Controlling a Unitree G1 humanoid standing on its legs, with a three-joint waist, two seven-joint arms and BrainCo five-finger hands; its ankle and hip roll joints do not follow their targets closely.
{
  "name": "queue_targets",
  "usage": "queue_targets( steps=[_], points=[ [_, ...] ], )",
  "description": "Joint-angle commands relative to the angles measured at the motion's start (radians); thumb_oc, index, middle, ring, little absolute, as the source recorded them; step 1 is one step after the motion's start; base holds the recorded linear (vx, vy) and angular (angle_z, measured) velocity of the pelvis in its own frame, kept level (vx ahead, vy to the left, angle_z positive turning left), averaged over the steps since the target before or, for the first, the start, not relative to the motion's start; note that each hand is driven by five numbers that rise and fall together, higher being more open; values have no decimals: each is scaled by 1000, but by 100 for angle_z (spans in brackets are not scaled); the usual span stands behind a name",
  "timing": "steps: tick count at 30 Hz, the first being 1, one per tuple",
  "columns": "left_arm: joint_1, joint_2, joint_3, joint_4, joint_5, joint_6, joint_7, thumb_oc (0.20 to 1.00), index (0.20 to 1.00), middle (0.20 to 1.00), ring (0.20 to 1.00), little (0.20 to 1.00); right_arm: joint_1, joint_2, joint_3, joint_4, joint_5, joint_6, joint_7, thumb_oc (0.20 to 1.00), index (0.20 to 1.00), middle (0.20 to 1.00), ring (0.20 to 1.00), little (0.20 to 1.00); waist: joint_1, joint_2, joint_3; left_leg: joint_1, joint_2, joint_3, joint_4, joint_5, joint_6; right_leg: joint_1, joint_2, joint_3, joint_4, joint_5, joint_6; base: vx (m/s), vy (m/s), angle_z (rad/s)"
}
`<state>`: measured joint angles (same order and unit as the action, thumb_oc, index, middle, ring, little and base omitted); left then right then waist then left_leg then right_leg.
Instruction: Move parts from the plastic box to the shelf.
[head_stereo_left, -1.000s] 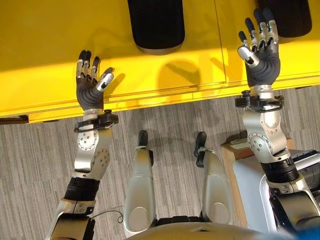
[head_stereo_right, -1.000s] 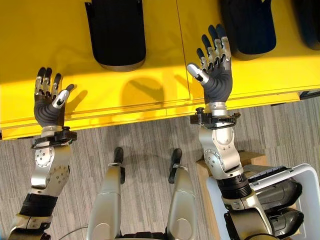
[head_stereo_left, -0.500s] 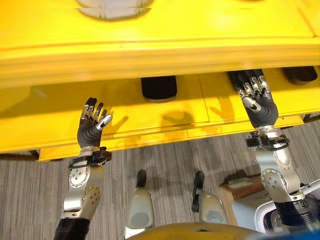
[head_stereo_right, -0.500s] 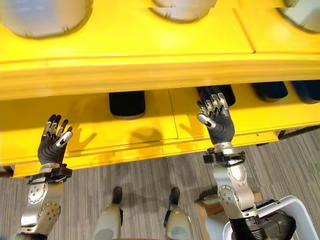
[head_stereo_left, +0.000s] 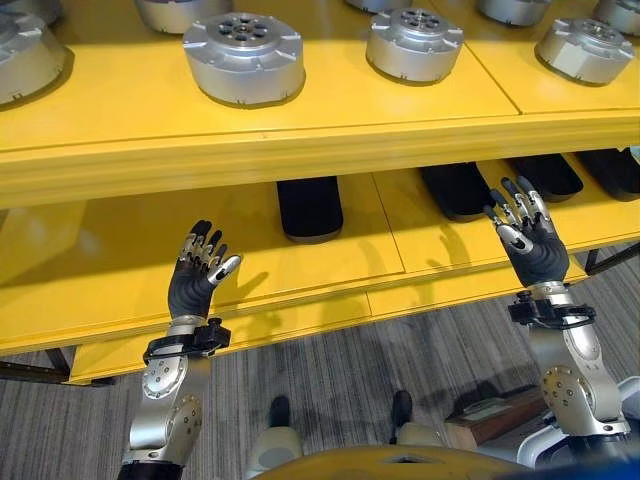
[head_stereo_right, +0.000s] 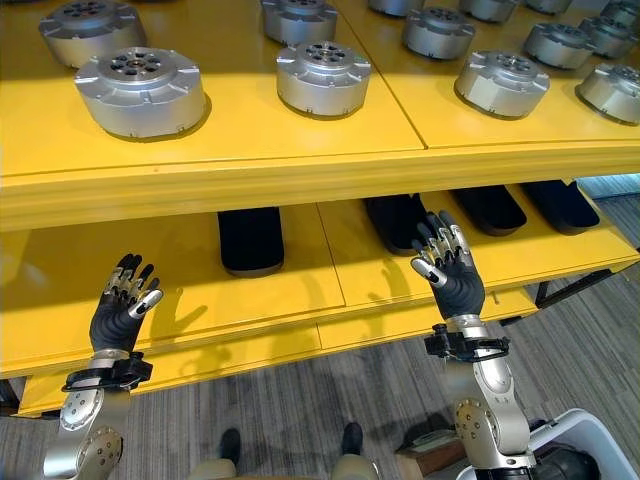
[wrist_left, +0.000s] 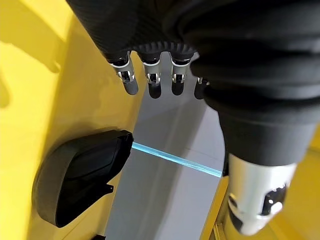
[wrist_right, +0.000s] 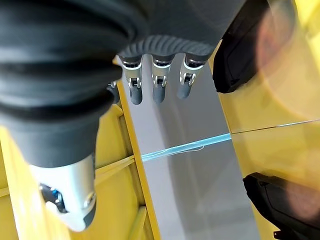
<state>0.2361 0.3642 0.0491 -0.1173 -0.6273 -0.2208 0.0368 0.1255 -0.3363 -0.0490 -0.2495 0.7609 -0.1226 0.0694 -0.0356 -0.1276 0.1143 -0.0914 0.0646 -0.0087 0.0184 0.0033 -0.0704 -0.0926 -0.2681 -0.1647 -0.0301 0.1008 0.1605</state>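
Both hands are empty with fingers spread: left hand (head_stereo_left: 196, 280) at 8 o'clock, right hand (head_stereo_left: 527, 245) at 4 o'clock, each raised before the yellow shelf's (head_stereo_left: 330, 262) lower tier. Beyond them, at 2 o'clock of the left hand and 12 o'clock of the right, dark parts (head_stereo_left: 309, 207) lie on that tier; round silver parts (head_stereo_left: 243, 56) sit on the upper tier. A white box corner (head_stereo_right: 590, 440) shows at 5 o'clock. Risk, as I judge it: reaching in, fingers could catch the upper tier's edge or nudge a seated part. No readable writing.
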Motion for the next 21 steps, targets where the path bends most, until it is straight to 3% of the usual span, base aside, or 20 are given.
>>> queue_targets(
  steps=[1, 4, 5, 6, 7, 8, 9, 11, 12, 13, 15, 21],
  points=[
    [-13, 42, 41, -89, 70, -39, -35, 1000, 1000, 1000, 1000, 1000, 6, 14, -43, -54, 13, -29, 13, 1000, 1000, 1000, 1000, 1000, -40, 33, 37, -11, -88, 73, -87, 21, 103, 19, -31, 41, 32, 153, 78, -93, 152, -12],
    [-22, 58, 39, -85, 75, -42, -24, 1000, 1000, 1000, 1000, 1000, -5, 31, -33, -50, 19, -36, 2, 1000, 1000, 1000, 1000, 1000, -47, 31, 51, -26, -83, 96, -84, 20, 108, -29, -21, 56, 37, 193, 81, -149, 108, -31],
    [-29, 76, 64, -99, 82, -47, 2, 1000, 1000, 1000, 1000, 1000, -56, 34, 23, -37, 18, -49, -5, 1000, 1000, 1000, 1000, 1000, 9, 42, 94, -45, -40, 180, -34, -5, 102, -49, -42, -150, 93, 159, 91, -198, 123, -113],
    [-30, 76, 64, -100, 83, -47, 3, 1000, 1000, 1000, 1000, 1000, -58, 34, 23, -35, 18, -50, -5, 1000, 1000, 1000, 1000, 1000, 9, 42, 99, -44, -39, 179, -28, -10, 101, -45, -41, -150, 95, 156, 90, -143, 223, -249],
    [-18, 68, 72, -108, 81, -45, 0, 1000, 1000, 1000, 1000, 1000, -85, 26, 44, -32, 22, -47, -7, 1000, 1000, 1000, 1000, 1000, 15, 52, 102, -16, -10, 219, -32, -34, 96, -21, -54, -206, 139, 101, 85, -17, 96, -264],
    [-18, 67, 73, -109, 80, -45, 0, 1000, 1000, 1000, 1000, 1000, -86, 25, 45, -32, 22, -47, -7, 1000, 1000, 1000, 1000, 1000, 16, 47, 108, -23, -14, 235, -28, -14, 102, -28, -61, -214, 139, 112, 73, 53, 115, -207],
    [-9, 61, 77, -111, 73, -46, 2, 1000, 1000, 1000, 1000, 1000, -92, 24, 50, -32, 25, -44, -5, 1000, 1000, 1000, 1000, 1000, 20, 52, 108, -1, 1, 246, -33, -36, 99, -26, -58, -189, 168, 86, 80, -12, 23, -92],
    [13, 43, 100, -96, 40, -36, 23, 1000, 1000, 1000, 1000, 1000, -101, 32, 64, -27, 38, -34, -10, 1000, 1000, 1000, 1000, 1000, 37, 43, 109, 13, 16, 312, -45, -36, 102, -14, -73, -177, 197, 88, 78, -53, 7, -76],
    [14, 43, 101, -96, 40, -36, 23, 1000, 1000, 1000, 1000, 1000, -100, 32, 64, -28, 38, -33, -10, 1000, 1000, 1000, 1000, 1000, 38, 42, 109, 15, 16, 314, -48, -35, 102, -14, -72, -175, 195, 89, 78, -72, -88, -91],
    [48, 32, 125, -100, 60, -29, 26, 1000, 1000, 1000, 1000, 1000, -84, 37, 60, -30, 41, -24, -9, 1000, 1000, 1000, 1000, 1000, 46, 27, 96, 26, 15, 344, -70, -27, 92, 24, -77, -208, 122, 121, 89, 10, -119, -74],
    [74, 21, 143, -97, 61, -24, 18, 1000, 1000, 1000, 1000, 1000, -64, 39, 48, -39, 44, -17, 1, 1000, 1000, 1000, 1000, 1000, 45, 14, 85, 34, 20, 371, -81, -16, 77, 41, -61, -220, 43, 122, 94, 34, -142, -81],
    [104, -2, 132, -95, 52, -17, -5, 1000, 1000, 1000, 1000, 1000, -9, 31, 16, -64, 54, -10, 21, 1000, 1000, 1000, 1000, 1000, 30, 20, 67, 46, 40, 392, -90, 8, 55, 56, -35, -196, -5, 114, 89, 50, -119, -19]
  ],
)
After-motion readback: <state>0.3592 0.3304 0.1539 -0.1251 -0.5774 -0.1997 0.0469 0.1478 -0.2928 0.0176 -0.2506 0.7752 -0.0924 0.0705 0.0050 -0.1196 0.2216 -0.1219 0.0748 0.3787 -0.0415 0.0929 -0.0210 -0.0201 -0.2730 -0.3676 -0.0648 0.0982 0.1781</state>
